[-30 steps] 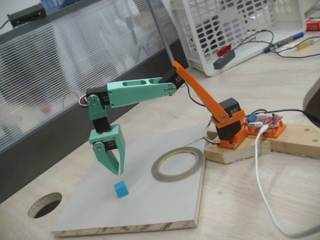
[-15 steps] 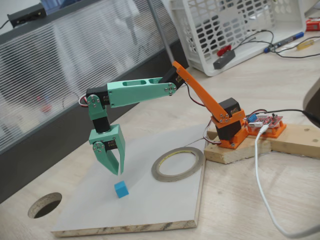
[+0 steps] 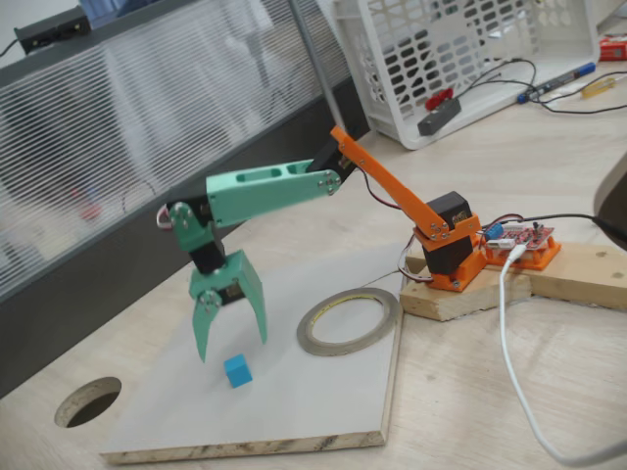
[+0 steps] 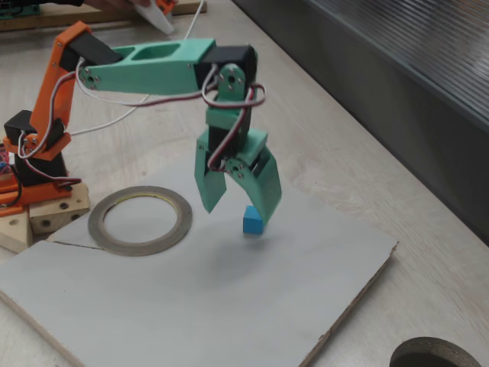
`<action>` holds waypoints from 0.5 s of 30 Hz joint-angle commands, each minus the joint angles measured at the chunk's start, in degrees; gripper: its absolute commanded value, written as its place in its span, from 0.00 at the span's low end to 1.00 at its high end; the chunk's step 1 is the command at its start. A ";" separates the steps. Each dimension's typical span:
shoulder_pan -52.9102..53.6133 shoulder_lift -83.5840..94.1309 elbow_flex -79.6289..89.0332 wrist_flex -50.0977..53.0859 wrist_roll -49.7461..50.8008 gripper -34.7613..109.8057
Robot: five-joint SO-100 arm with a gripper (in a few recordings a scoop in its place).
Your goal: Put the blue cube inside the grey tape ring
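Observation:
The blue cube (image 3: 237, 370) (image 4: 253, 221) rests on a pale grey board. My green gripper (image 3: 232, 342) (image 4: 238, 211) hangs open just above it, fingers spread wide and pointing down, tips a little above the board. In a fixed view the cube sits close by one fingertip (image 4: 267, 217), and I cannot tell whether they touch. The grey tape ring (image 3: 384, 318) (image 4: 97, 222) lies flat on the same board between the cube and the arm's orange base, its centre hollow.
The board (image 3: 294, 406) (image 4: 191, 306) lies on a wooden tabletop with a dark round hole (image 3: 88, 401) (image 4: 435, 355) beyond its corner. The arm's base stands on a wooden block (image 3: 460, 299). A white cable (image 3: 509, 362) and a white basket (image 3: 460, 49) are farther back.
The gripper has gone from nearly shut to wide open. It has turned at the wrist and dropped lower over the cube. Cube and ring have not moved.

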 commanded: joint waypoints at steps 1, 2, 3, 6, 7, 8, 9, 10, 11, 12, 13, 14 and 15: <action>-0.62 0.70 -0.97 2.20 0.62 0.74; -0.62 0.70 -0.88 2.37 0.62 0.74; -0.70 0.70 -0.44 2.37 0.26 0.74; -0.70 0.70 -0.53 1.85 0.09 0.74; -0.70 0.70 -0.88 1.76 0.09 0.74; -0.70 0.70 -0.88 1.67 0.09 0.74; -0.70 0.70 -0.88 1.67 0.09 0.74; -0.70 0.70 -0.53 1.67 0.09 0.74; -0.70 0.70 -0.44 1.67 0.09 0.74; -0.70 0.62 -0.44 1.67 0.09 0.74; -0.70 0.62 -0.44 1.67 0.09 0.74; -0.70 0.62 -0.44 1.67 0.09 0.74; -0.70 0.62 -0.44 1.58 0.09 0.74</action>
